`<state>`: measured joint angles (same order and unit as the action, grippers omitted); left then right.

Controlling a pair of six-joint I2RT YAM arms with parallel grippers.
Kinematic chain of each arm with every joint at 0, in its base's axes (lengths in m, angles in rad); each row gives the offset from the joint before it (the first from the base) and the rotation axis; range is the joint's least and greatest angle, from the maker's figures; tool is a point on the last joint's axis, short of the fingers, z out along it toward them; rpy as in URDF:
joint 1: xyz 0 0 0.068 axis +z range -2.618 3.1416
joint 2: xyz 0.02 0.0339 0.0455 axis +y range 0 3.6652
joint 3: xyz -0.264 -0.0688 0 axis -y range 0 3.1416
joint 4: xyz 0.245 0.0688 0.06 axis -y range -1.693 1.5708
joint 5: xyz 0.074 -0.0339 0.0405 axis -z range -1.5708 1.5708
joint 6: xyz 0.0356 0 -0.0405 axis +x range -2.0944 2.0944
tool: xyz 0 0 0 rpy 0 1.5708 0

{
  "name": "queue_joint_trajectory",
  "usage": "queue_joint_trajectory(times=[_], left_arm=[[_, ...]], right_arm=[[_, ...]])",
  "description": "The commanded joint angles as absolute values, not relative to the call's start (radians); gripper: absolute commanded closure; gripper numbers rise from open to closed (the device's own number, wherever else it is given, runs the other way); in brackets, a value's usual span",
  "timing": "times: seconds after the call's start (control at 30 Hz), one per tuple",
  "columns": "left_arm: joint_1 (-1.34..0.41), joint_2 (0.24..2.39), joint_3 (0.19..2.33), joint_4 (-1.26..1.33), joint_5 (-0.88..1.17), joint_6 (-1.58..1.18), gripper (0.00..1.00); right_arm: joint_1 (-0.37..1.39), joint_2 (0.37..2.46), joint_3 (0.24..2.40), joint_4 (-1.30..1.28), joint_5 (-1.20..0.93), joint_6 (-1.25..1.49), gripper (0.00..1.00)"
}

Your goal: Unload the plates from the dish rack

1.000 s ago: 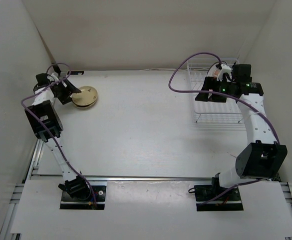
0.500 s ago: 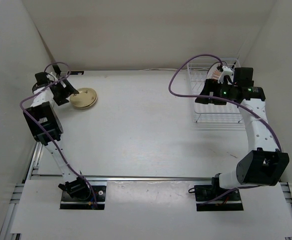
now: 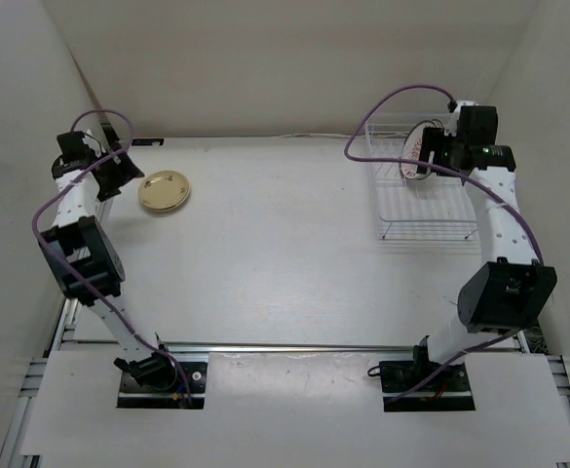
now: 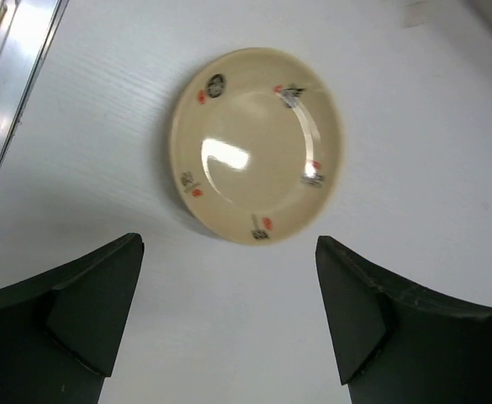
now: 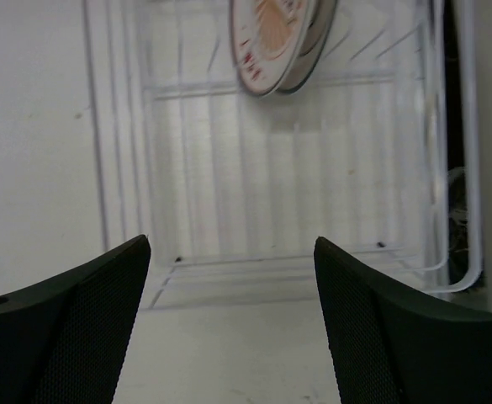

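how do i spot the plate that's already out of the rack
On the white table, look to the far left corner. A small tan plate lies flat there, red and black marks round its rim. The other plates stand on edge in the rack, far right.

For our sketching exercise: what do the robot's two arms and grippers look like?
The left arm and right arm have slim white links joined by boxy black joint housings. A purple cable loops along each. A green light glows near the right wrist. The left fingers and right fingers are broad black wedges, the right pair finely mesh-textured.
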<state>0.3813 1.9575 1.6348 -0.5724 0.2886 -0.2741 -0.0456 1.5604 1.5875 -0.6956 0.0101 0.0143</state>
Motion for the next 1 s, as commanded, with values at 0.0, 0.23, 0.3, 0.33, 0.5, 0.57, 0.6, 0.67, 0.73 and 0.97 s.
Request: queue_joint_trajectory(times=[0.0, 0.23, 0.3, 0.33, 0.5, 0.57, 0.6, 0.67, 0.73, 0.97], left_arm=[[0.373, 1.682, 1.583, -0.557, 0.36, -0.279, 0.06], [0.373, 1.396, 1.369, -0.566, 0.914, -0.176, 0.06], [0.373, 1.349, 1.291, -0.566, 1.01, -0.176, 0.05], [0.373, 1.31, 1.267, -0.566, 1.029, -0.176, 0.05], [0.364, 1.24, 1.198, -0.566, 1.049, -0.156, 0.02], [0.364, 1.239, 1.198, -0.566, 1.058, -0.156, 0.02], [0.364, 1.239, 1.198, -0.566, 1.058, -0.156, 0.02], [0.364, 1.239, 1.198, -0.566, 1.078, -0.156, 0.02], [0.364, 1.239, 1.198, -0.566, 1.088, -0.156, 0.02], [0.364, 1.249, 1.198, -0.566, 1.088, -0.166, 0.02]], right_arm=[[-0.051, 1.644, 1.721, -0.591, 0.255, -0.026, 0.19], [-0.051, 1.876, 1.929, -0.581, 0.246, -0.049, 0.35], [-0.051, 1.919, 1.998, -0.581, 0.245, -0.058, 0.4], [-0.051, 1.954, 2.015, -0.581, 0.245, -0.067, 0.41], [-0.041, 2.026, 2.074, -0.548, 0.268, -0.087, 0.51], [-0.041, 2.055, 2.083, -0.539, 0.279, -0.098, 0.53], [-0.041, 2.065, 2.092, -0.538, 0.279, -0.098, 0.53], [-0.041, 2.094, 2.105, -0.538, 0.279, -0.107, 0.53], [-0.041, 2.121, 2.132, -0.529, 0.291, -0.107, 0.53], [-0.041, 2.169, 2.161, -0.511, 0.311, -0.118, 0.53]])
